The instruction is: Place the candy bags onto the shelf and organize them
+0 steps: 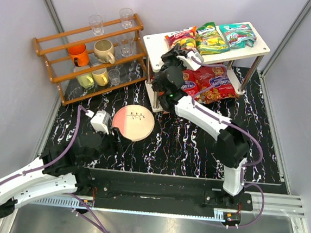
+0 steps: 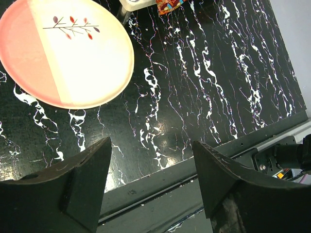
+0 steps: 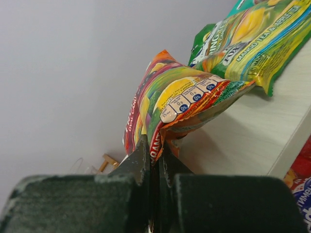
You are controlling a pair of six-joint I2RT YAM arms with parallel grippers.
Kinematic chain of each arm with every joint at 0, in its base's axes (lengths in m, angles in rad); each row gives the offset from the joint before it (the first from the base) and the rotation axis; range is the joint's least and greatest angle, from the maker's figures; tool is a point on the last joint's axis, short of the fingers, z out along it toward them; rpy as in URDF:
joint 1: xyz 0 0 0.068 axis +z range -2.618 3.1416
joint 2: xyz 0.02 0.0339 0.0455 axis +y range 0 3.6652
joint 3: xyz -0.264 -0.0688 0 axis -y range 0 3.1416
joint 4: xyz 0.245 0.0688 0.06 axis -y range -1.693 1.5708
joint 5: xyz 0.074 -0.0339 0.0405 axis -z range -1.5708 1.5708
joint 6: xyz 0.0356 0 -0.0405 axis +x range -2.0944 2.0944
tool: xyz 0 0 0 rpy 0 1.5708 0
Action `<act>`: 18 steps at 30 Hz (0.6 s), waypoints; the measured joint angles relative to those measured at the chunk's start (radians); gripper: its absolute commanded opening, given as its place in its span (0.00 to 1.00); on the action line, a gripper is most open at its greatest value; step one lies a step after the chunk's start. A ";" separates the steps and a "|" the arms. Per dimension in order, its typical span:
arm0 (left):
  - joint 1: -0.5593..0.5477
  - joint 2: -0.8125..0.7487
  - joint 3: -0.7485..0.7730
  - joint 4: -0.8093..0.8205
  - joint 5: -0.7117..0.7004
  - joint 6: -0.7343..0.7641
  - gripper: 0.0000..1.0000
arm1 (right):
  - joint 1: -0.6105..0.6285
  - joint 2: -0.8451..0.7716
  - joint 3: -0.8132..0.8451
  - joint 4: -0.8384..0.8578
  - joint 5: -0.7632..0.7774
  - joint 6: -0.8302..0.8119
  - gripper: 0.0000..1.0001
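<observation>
- Plastic this glossy could slip: the right gripper (image 3: 154,145), jaws closed, pinches only the thin edge seam of the orange bag (image 3: 180,104).
- That bag sits tilted at the front edge of the shelf (image 3: 243,141) top tier, just beside the yellow-green bag (image 3: 252,39); letting go here could tip it off.
- Left gripper (image 2: 150,165) hangs open and empty near the plate (image 2: 73,53).

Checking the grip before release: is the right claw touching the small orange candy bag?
Touching. The right wrist view shows the right claw shut on the lower edge of the small orange candy bag.
</observation>
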 measured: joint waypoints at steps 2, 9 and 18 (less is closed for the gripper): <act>0.000 0.000 0.000 0.000 0.000 0.000 0.71 | -0.013 -0.038 -0.029 -0.117 -0.048 0.124 0.00; 0.000 0.000 0.000 0.000 0.000 0.000 0.70 | -0.083 -0.155 -0.101 -0.375 -0.172 0.402 0.00; 0.000 0.008 0.000 0.001 0.001 -0.001 0.70 | -0.089 -0.201 -0.109 -0.544 -0.311 0.546 0.00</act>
